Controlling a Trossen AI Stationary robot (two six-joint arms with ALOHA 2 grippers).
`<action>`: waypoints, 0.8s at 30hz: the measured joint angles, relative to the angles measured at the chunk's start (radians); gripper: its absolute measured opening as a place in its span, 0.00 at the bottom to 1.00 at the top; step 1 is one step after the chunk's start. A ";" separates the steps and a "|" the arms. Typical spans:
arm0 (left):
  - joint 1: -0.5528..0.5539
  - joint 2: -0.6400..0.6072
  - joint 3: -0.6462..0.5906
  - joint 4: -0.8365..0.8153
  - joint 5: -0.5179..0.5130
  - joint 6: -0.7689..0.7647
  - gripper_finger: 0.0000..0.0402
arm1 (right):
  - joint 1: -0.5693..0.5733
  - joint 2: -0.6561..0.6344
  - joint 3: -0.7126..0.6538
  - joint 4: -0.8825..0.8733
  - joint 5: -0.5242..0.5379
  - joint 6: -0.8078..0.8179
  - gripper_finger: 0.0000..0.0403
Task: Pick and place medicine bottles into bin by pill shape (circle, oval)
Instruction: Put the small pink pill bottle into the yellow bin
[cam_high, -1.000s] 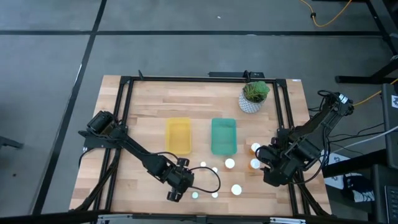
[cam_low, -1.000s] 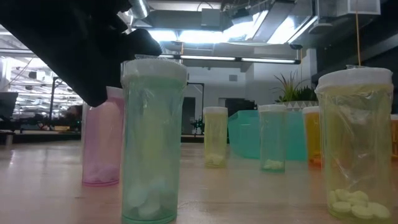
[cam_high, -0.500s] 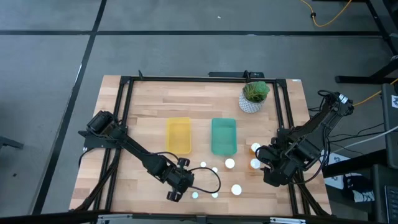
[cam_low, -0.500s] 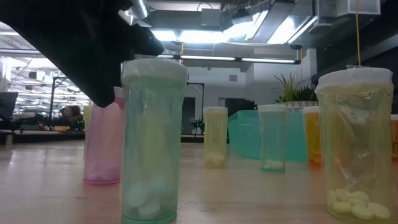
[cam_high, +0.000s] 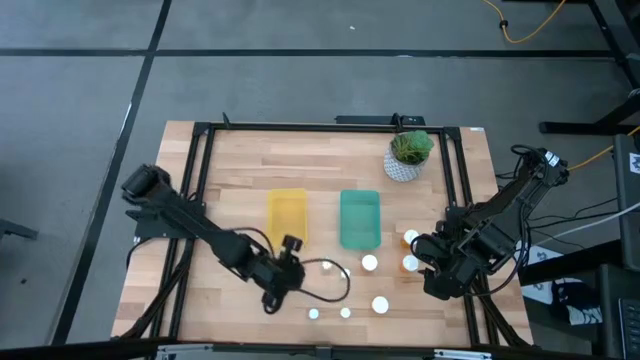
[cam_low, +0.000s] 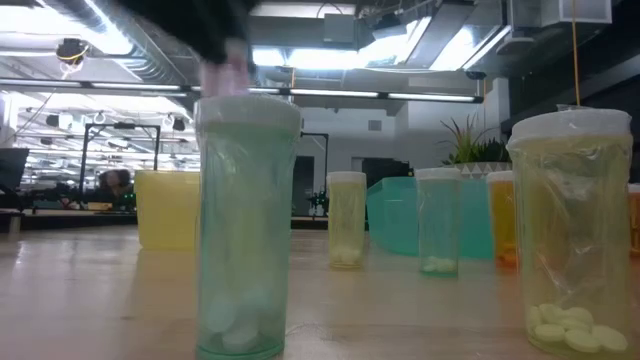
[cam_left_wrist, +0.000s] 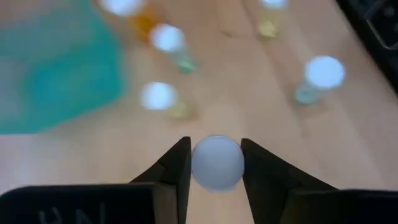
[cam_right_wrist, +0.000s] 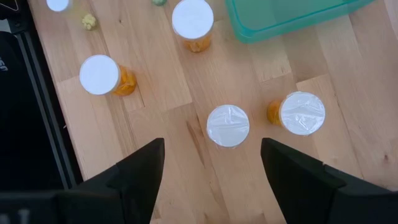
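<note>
No label or writing could be read on any bottle. The left gripper (cam_left_wrist: 214, 163) pinched a white-capped medicine bottle (cam_left_wrist: 216, 162) between its fingers, lifted above the table (cam_high: 240, 170) just in front of the yellow bin (cam_high: 287, 217); its body was hidden under the cap, and in the low view it was a blur at the top. The right gripper (cam_right_wrist: 211, 163) hovered with fingers spread over capped bottles (cam_right_wrist: 227, 125) near the green bin (cam_high: 359, 219). A clear bottle (cam_low: 246, 228) stood nearest, pills at its base
</note>
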 joint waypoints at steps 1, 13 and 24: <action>0.002 -0.034 0.000 -0.029 -0.038 0.008 0.26 | 0.000 0.000 0.000 0.000 0.004 0.000 0.67; 0.336 -0.192 -0.012 -0.229 0.062 0.033 0.26 | 0.000 0.000 0.000 0.000 0.042 -0.003 0.67; 0.579 -0.205 -0.338 0.148 0.243 0.090 0.26 | 0.000 0.000 0.000 0.001 0.040 -0.003 0.67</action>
